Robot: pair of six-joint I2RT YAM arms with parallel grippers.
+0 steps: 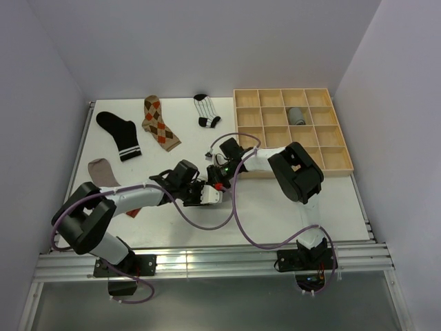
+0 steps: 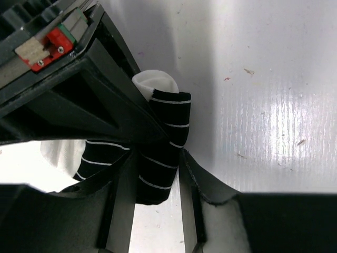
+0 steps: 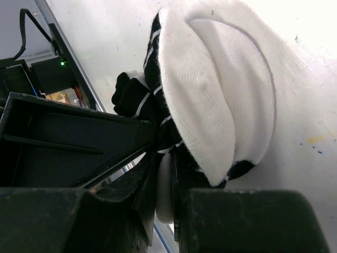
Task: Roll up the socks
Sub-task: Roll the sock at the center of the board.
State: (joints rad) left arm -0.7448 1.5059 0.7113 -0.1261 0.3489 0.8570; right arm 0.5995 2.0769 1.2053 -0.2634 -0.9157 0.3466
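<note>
A black sock with thin white stripes and white toe [image 2: 168, 121] lies partly rolled on the white table between both grippers. My left gripper [image 2: 156, 166] is closing on its rolled black part. My right gripper [image 3: 166, 176] is shut on a fold of the same sock [image 3: 210, 95], pinching white fabric. In the top view the left gripper [image 1: 207, 195] and right gripper [image 1: 218, 178] meet at mid-table. Flat on the table lie a black sock with white bands [image 1: 118, 135], an argyle sock [image 1: 160, 123], a striped sock [image 1: 205, 111] and a taupe sock [image 1: 103, 172]. A rolled grey sock [image 1: 296, 116] sits in a tray compartment.
The wooden grid tray [image 1: 282, 90] stands at the back right, close behind the right arm. An orange patterned piece [image 1: 132, 213] peeks out under the left arm. White walls enclose the table on three sides. Cables loop across the table's front.
</note>
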